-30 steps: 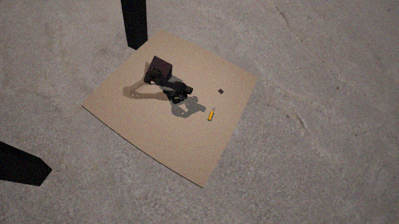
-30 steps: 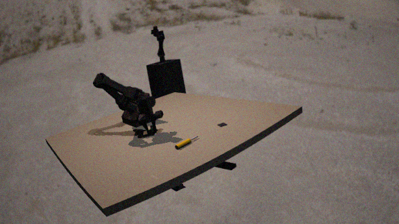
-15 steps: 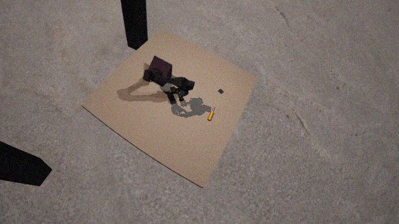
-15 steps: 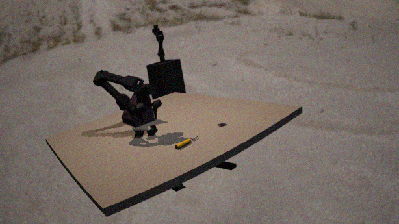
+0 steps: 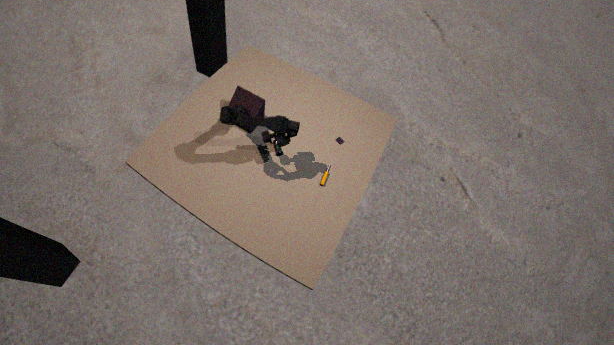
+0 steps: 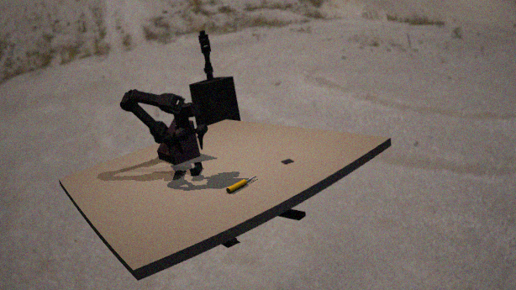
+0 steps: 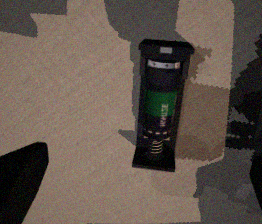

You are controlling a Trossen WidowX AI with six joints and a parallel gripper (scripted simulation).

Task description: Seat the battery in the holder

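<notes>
The black holder point(image 7: 179, 107) stands on the table, with its lip at the top and its coiled spring at the lower end in the wrist view. The black and green battery point(image 7: 161, 102) lies lengthwise in it and looks straight. Its silver terminal end is near the lip; whether it is under the lip is hard to tell. Its other end is at the spring, whose coils show. My gripper point(image 7: 150, 159) is wide open and empty, one finger on each side, both well apart from the holder. In the top view the battery cannot be made out.
A yellow-handled tool point(image 5: 324, 178) point(image 6: 237, 186) with thin metal prongs lies on the table point(image 5: 240, 216) point(image 6: 139, 228). A small dark square point(image 5: 340, 140) point(image 6: 287, 161) lies beyond it. The arm's shadow falls around the holder. A black pillar point(image 5: 206, 21) point(image 6: 216, 99) stands behind the table.
</notes>
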